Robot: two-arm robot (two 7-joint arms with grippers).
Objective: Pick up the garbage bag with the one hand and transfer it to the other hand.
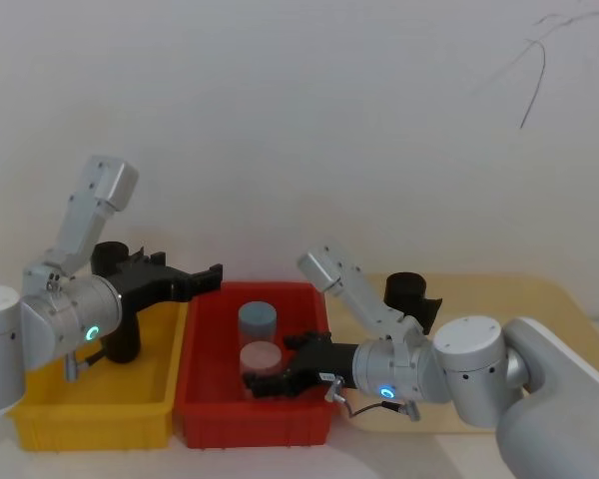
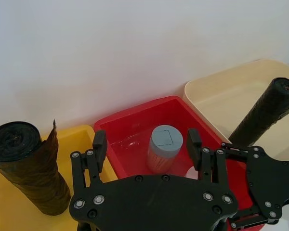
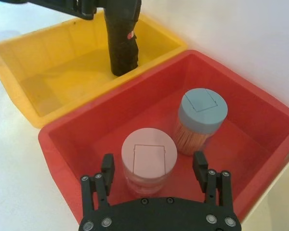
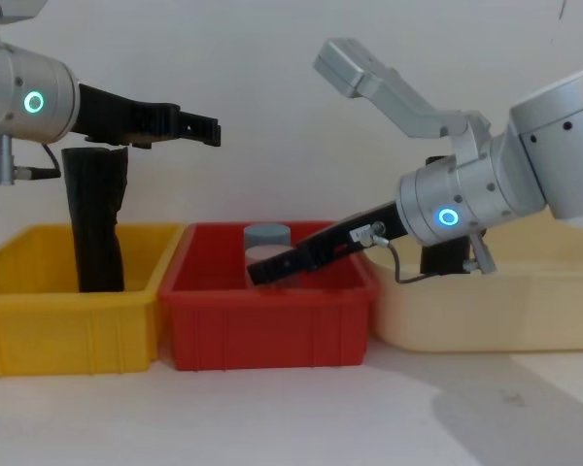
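Both empty, spread: left gripper (image 4: 206, 129) above garbage bag (image 4: 93, 221); right gripper (image 3: 155, 168) over 2 unlabelled jars (image 3: 149, 159).

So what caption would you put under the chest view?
Left hand open above the yellow bin and its garbage bag; right hand reaching into the red bin.

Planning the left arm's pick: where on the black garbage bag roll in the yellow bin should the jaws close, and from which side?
Grip the garbage bag on its upper body, above the yellow bin's rim, coming in level from the left. The roll stands upright, so a sideways approach spans its round body. Its loose flap juts out near the top, so close just below it. The left gripper hovers open above.
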